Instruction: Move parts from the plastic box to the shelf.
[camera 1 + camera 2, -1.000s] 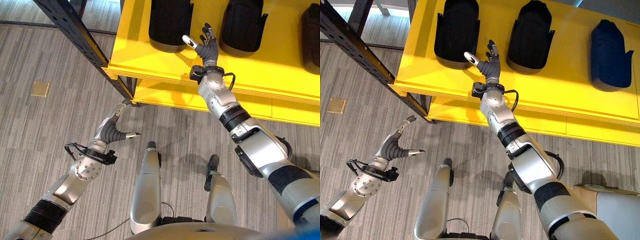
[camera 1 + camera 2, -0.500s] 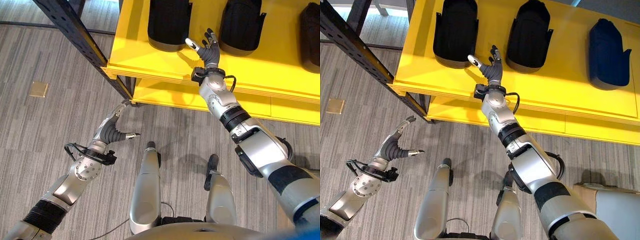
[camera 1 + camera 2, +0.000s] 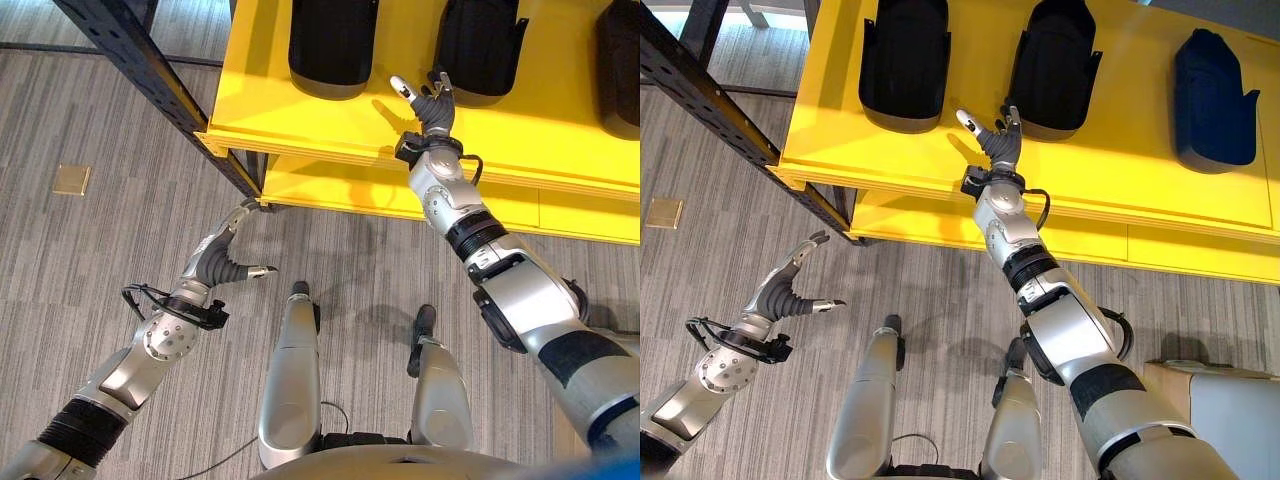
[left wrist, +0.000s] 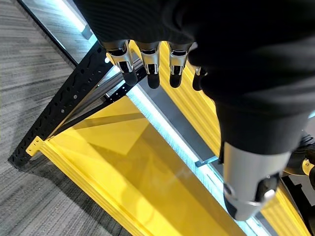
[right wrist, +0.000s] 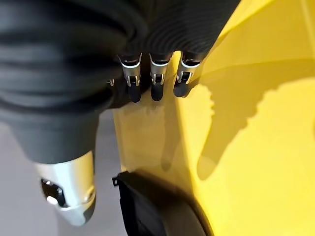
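Three dark moulded parts lie on the yellow shelf [image 3: 1120, 160]: a black one on the left [image 3: 902, 60], a black one in the middle [image 3: 1055, 65] and a dark blue one on the right [image 3: 1212, 85]. My right hand [image 3: 1002, 142] hovers over the shelf between the left and middle parts, open and holding nothing. Its fingers [image 5: 156, 81] point along the bare yellow board, with a black part [image 5: 152, 211] close by. My left hand [image 3: 225, 258] hangs open and holding nothing low over the floor, beside the shelf's corner; its fingers [image 4: 147, 69] are relaxed.
A dark perforated upright [image 3: 150, 80] slants down to the shelf's left corner. A lower yellow shelf board [image 3: 350, 190] sits under the top one. A small tan plate [image 3: 72, 180] lies on the grey floor. A pale box corner [image 3: 1205, 385] shows at lower right.
My right hand has slid to the right over the shelf, away from the left black part and towards the middle one. The left hand has stayed where it was.
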{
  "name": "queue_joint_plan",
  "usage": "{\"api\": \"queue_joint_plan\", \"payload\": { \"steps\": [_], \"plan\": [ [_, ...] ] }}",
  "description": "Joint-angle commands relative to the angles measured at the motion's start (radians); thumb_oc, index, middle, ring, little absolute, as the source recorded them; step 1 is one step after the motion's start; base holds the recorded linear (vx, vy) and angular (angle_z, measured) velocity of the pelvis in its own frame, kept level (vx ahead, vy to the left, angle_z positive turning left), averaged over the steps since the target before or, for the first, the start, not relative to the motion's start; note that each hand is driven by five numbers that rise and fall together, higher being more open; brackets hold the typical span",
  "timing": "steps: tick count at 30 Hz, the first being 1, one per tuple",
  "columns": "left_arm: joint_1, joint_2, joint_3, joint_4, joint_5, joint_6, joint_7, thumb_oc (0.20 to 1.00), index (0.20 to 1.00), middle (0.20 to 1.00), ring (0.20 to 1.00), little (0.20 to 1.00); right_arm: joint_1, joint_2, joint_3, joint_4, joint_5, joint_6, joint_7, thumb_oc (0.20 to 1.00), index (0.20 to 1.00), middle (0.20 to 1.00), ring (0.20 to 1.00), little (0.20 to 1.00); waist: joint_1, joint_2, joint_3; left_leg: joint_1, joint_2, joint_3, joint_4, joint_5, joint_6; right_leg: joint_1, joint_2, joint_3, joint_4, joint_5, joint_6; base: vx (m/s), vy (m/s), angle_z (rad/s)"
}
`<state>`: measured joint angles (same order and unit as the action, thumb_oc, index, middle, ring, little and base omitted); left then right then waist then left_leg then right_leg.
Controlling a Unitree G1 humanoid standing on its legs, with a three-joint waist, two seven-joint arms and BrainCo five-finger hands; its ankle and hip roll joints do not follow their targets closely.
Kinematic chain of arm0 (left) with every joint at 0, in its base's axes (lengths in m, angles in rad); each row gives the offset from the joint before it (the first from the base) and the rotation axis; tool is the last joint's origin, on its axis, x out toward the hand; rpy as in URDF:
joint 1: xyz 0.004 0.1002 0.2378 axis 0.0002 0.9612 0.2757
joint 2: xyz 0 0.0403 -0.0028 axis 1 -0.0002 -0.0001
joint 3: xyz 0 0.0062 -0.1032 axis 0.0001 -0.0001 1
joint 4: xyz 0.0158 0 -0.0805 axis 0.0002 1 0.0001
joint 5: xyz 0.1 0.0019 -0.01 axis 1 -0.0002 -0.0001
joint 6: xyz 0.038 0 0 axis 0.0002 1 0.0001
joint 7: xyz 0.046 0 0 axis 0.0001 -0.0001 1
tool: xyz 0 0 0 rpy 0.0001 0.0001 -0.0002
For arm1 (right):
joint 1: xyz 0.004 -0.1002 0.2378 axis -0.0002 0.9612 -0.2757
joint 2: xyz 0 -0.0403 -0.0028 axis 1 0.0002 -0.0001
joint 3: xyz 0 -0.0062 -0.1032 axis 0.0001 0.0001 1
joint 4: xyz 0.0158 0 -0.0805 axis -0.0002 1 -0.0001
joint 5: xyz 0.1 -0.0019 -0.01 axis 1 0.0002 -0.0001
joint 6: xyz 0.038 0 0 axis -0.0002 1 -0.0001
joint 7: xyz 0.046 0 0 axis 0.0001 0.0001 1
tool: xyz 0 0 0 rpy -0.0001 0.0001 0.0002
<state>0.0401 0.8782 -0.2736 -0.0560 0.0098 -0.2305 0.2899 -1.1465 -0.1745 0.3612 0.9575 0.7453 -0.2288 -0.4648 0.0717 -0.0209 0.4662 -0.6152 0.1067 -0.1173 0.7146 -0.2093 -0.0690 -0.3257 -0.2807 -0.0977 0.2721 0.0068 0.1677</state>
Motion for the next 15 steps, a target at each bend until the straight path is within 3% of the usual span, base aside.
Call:
{"api": "queue_joint_plan", "payload": {
  "steps": [1, 15],
  "plan": [
    [0.024, 0.017, 0.002, -0.105, -0.03, -0.063, 0.025, 1.0, 1.0, 1.0, 1.0, 1.0, -0.121, -0.046, -0.059, 0.036, 0.028, -0.07, 0.002, 1.0, 1.0, 1.0, 1.0, 1.0, 0.025, 0.025, 0.0, 0.042, 0.007, 0.038, -0.18, 0.12, 0.02, -0.041, 0.007, 0.039, 0.189, -0.095, -0.03, 0.0, 0.0, 0.0],
    [0.031, 0.021, 0.006, -0.106, -0.034, -0.061, 0.025, 1.0, 1.0, 1.0, 1.0, 1.0, -0.123, -0.064, -0.061, 0.055, 0.035, -0.078, -0.004, 1.0, 1.0, 1.0, 1.0, 1.0, 0.021, 0.03, 0.0, 0.03, 0.009, 0.039, -0.171, 0.119, 0.021, -0.052, 0.007, 0.038, 0.2, -0.099, -0.032, 0.0, 0.0, 0.0]
  ]
}}
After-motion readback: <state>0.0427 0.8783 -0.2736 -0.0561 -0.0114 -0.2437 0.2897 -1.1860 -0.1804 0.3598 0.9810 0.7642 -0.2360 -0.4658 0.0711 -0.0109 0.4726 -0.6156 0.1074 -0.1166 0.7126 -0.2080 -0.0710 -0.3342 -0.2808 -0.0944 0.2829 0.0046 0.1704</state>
